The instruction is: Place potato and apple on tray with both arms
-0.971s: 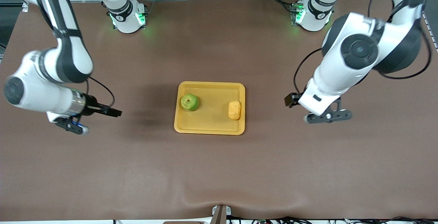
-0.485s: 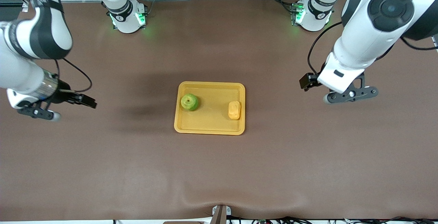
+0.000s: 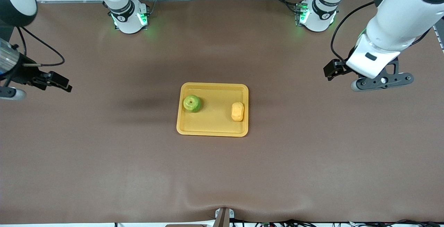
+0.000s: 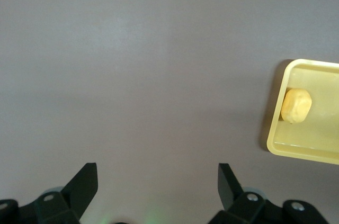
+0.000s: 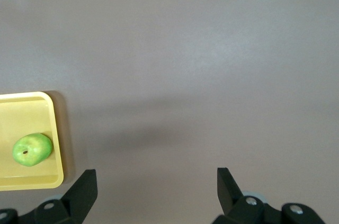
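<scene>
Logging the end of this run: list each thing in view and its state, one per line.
apple: on the tray, upright, toward the right arm's end.
potato: lying on the tray, toward the left arm's end.
tray: flat on the table.
left gripper: open, empty, over bare table.
right gripper: open, empty, over bare table.

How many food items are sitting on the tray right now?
2. The apple lies toward the right arm's end of the tray; the potato toward the left arm's end. None looks hidden.

A smooth plastic tray (image 3: 212, 129) holds a matt potato (image 3: 237, 111) and slightly glossy apple (image 3: 192, 103) on matt brown table cloth (image 3: 222, 171).
</scene>
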